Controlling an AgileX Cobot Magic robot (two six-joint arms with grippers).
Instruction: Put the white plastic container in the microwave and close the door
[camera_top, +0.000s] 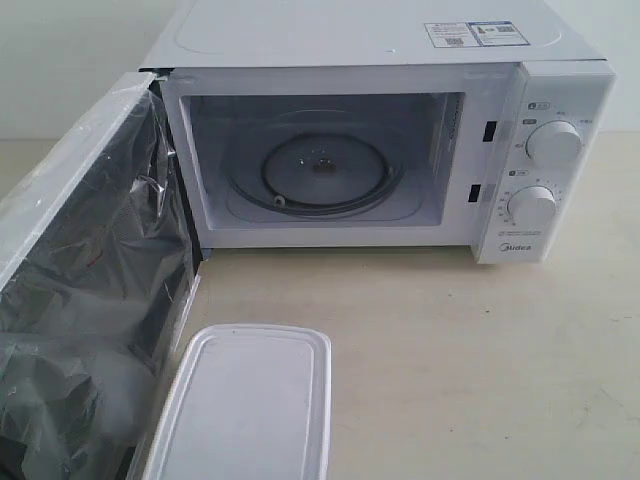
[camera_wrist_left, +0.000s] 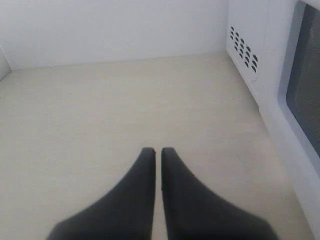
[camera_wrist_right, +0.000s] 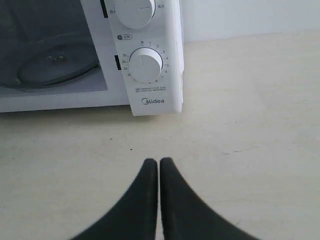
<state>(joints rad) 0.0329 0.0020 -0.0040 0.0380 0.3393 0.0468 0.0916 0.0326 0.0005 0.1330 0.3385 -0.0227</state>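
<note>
We judge the task barely begun. The white container (camera_top: 240, 405) lies flat on the counter (camera_top: 480, 360) in front of the microwave (camera_top: 360, 40), just beside the open door (camera_top: 90, 290), and nothing sits on the turntable (camera_top: 320, 170). The door stands swung wide, so the opening is free. What is left, as we read it: grasp the container, set it inside, and swing the door shut.

The left claw (camera_wrist_left: 158, 151) has its fingers pressed together on nothing, over bare counter near the microwave's vented side. The right claw (camera_wrist_right: 158, 162) is likewise pressed together and empty, in front of the lower knob (camera_wrist_right: 145, 65).

Neither claw shows in the exterior view, so we cannot place them against the container. The frame cuts off the container's near end and the door's lower part. Crinkled film clouds the door's window, and we make out no handle and no label.
</note>
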